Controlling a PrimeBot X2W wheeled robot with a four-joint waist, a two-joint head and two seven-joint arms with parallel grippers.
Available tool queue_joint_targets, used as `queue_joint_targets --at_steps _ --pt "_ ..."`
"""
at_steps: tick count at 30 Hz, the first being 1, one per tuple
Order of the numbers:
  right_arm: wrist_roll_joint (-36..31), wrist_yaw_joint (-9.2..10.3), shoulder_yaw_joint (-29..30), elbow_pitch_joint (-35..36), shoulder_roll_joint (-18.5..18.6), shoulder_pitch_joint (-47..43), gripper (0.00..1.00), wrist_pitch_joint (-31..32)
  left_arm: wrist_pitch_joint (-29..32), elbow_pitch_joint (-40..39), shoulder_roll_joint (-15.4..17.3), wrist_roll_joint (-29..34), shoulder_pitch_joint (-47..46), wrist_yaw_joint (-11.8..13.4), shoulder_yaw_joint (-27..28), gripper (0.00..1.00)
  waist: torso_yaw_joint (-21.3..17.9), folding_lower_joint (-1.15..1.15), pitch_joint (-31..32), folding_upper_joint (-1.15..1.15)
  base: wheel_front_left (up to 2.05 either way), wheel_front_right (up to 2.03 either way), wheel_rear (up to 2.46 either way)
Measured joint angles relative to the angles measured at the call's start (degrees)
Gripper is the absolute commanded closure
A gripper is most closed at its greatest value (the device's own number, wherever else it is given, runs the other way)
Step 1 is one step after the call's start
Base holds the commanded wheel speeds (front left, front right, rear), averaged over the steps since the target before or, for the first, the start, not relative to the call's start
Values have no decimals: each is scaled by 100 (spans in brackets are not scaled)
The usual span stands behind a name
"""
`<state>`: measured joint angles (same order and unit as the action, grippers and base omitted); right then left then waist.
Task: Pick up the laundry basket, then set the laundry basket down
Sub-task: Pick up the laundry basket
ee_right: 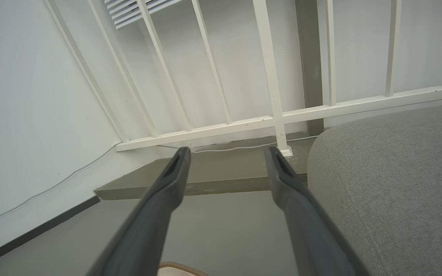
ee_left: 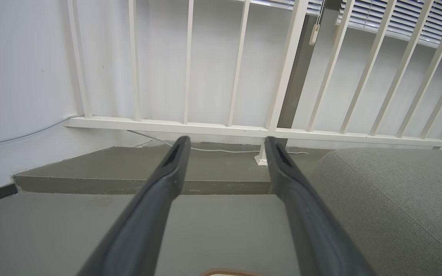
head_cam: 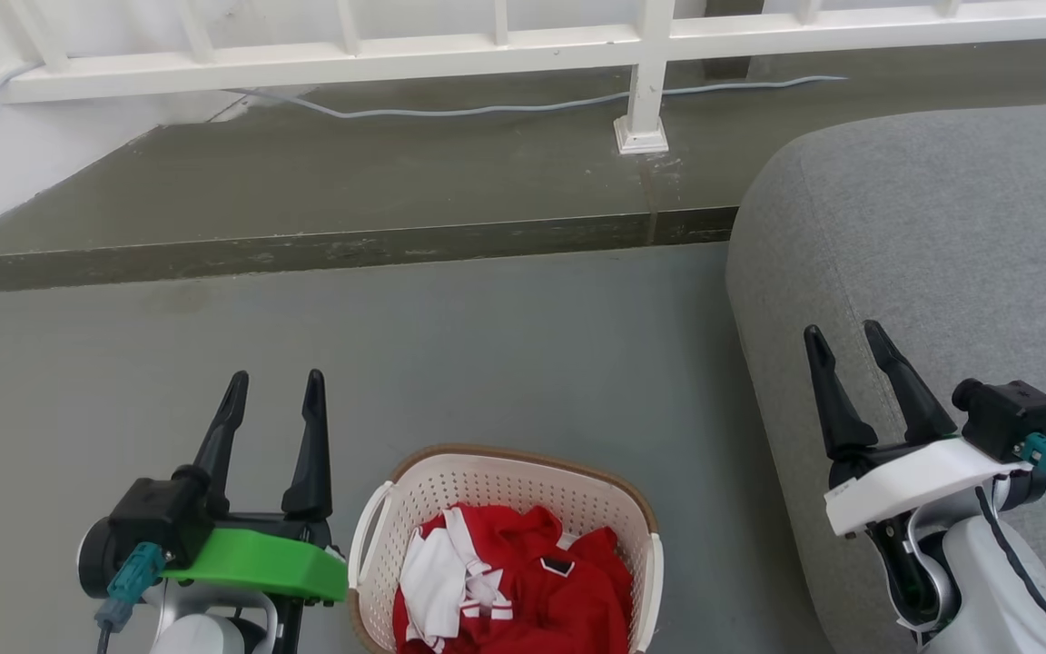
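Right, the cream-white perforated plastic laundry basket with its brown woven-look rim sits on the grey floor, low in the head view between the arms, with a red-and-white heap of clothes inside. Now the left gripper waits just beside its left wall and the right gripper is well apart, off by the grey fabric sofa. Both sets of fingers are parted, nothing in them. Likely a light load, soft cloth, but thin holed plastic may flex and smooth walls could slip. Best bet: the two white side handles, one per gripper, lifted level so it doesn't tip.
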<state>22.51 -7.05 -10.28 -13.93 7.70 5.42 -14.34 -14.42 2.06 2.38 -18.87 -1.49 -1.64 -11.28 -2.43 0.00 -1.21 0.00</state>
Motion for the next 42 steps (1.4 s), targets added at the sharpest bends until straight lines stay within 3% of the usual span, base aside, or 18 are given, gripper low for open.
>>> queue_joint_targets --at_steps 25,42 --pt "-46 -1 -116 178 131 157 0 -1 0 102 0 -7 -218 167 -12 0 -194 0 -762 0 0 0 0" --pt "261 -1 -102 450 326 599 0 -2 0 1285 -4 -34 -873 157 194 0 -353 0 -1815 0 0 0 0"
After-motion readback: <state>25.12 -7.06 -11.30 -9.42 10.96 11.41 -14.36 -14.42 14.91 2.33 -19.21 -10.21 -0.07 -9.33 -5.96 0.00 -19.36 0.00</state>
